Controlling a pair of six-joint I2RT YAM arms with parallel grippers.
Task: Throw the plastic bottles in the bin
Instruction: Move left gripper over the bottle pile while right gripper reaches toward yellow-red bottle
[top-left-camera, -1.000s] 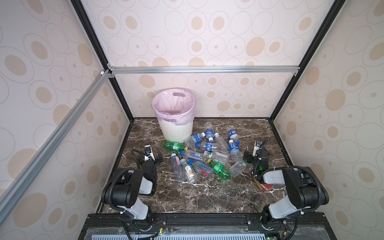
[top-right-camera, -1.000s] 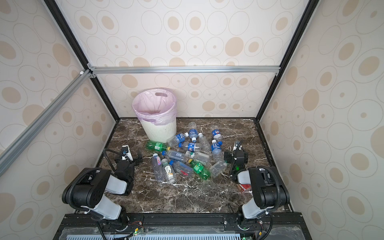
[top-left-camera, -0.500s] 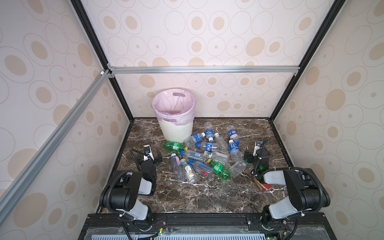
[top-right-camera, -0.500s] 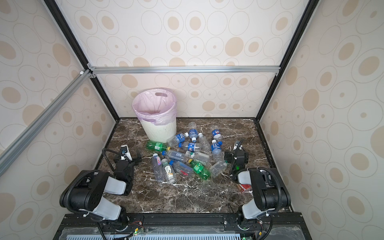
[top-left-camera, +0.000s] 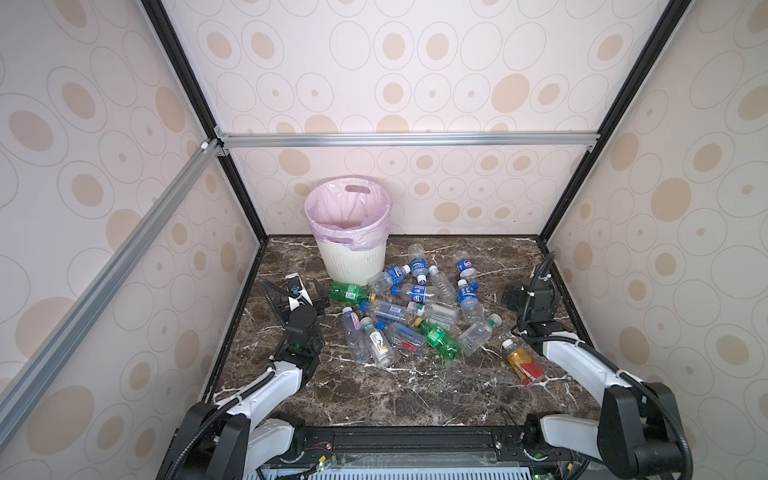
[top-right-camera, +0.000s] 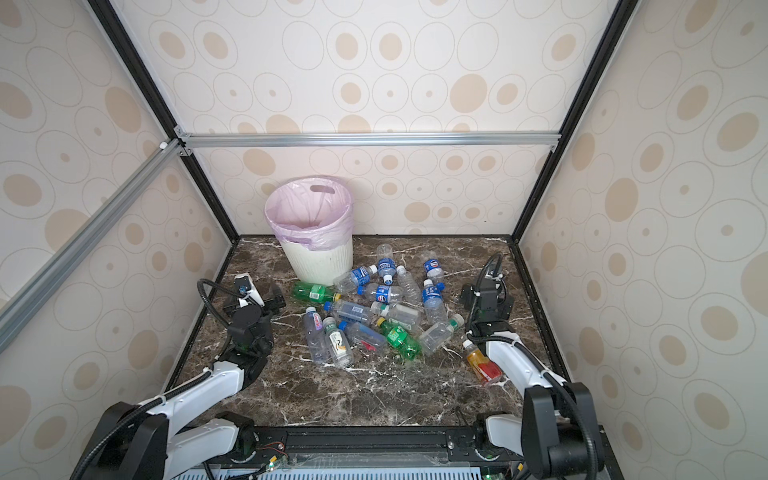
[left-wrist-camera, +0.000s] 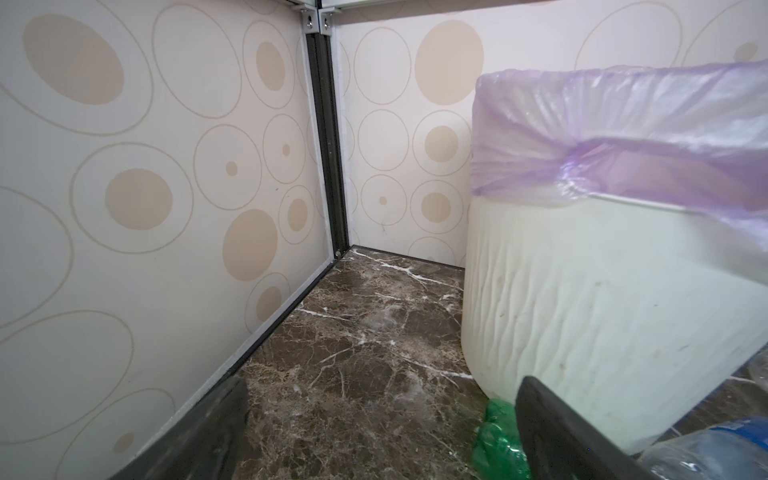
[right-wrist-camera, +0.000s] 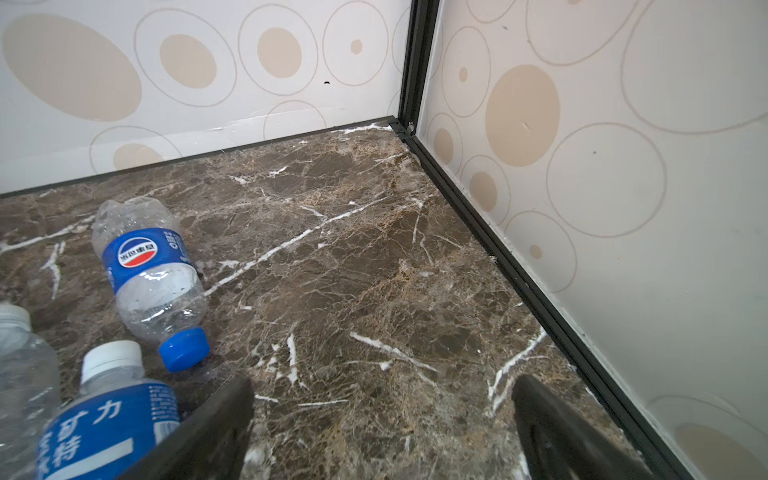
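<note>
Both grippers are higher than a second ago; the plastic bottles (top-left-camera: 419, 293) lie unmoved beside the bin (top-left-camera: 353, 262). I see left gripper (top-left-camera: 296, 296) and right gripper (top-left-camera: 528, 293) spread, empty. Nothing binned yet, I judge.

The bin (top-left-camera: 353, 262) stands back left, the plastic bottles (top-left-camera: 419, 293) scattered before and right of it.

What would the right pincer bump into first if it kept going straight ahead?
Likely nothing soon: ahead of the open right pincer is bare marble floor, up to the wall corner. The blue-label bottle lies off to the side.
</note>
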